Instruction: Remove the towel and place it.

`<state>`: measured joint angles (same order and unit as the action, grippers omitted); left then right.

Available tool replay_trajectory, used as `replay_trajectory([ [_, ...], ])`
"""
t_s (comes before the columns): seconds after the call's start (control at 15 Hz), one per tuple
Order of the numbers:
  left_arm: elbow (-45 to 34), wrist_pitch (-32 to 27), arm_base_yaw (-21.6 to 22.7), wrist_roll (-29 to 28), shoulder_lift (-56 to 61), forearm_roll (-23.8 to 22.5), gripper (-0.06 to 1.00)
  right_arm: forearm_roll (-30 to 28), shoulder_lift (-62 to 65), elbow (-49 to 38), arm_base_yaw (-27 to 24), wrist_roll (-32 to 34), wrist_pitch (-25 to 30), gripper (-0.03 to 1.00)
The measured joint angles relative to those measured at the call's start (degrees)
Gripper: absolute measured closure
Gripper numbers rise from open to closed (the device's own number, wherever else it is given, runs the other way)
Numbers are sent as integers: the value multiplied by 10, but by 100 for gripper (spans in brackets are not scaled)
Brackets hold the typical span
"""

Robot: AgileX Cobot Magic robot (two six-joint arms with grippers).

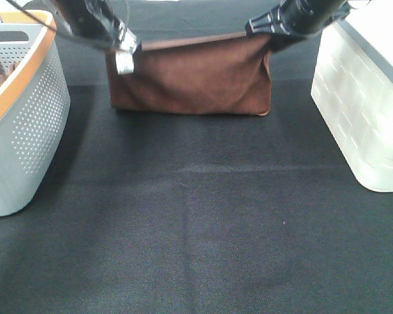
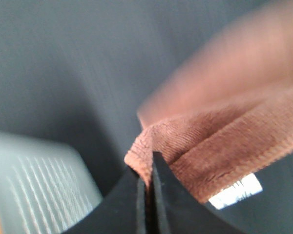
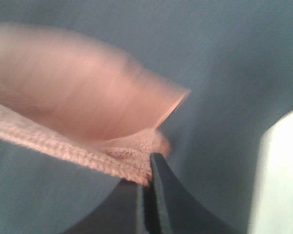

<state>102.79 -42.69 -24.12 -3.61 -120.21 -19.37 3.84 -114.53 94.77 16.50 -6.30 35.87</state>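
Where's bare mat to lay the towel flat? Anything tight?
Widest bare patch: the black mat in front of the hanging towel, bordered by the grey basket on the left and the white bin on the right. Tight at the back, where left gripper and right gripper hold the towel's corners.

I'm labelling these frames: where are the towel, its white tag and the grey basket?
towel (image 1: 190, 78): exterior high view, middle of the hanging cloth.
white tag (image 2: 236, 190): left wrist view, centre of the tag below the hem.
grey basket (image 1: 33, 118): exterior high view, perforated side wall.
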Motion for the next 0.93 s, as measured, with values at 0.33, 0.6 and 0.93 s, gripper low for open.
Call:
replay_trajectory([
  [0.33,0,-140,-8,17,1,73,94,33,0,1,0,-14,128,97],
  [0.6,0,-252,-8,69,1,170,94,41,0,1,0,-14,229,97],
  [0.93,0,-262,-8,73,9,220,94,41,1,-1,-1,-16,307,97],
])
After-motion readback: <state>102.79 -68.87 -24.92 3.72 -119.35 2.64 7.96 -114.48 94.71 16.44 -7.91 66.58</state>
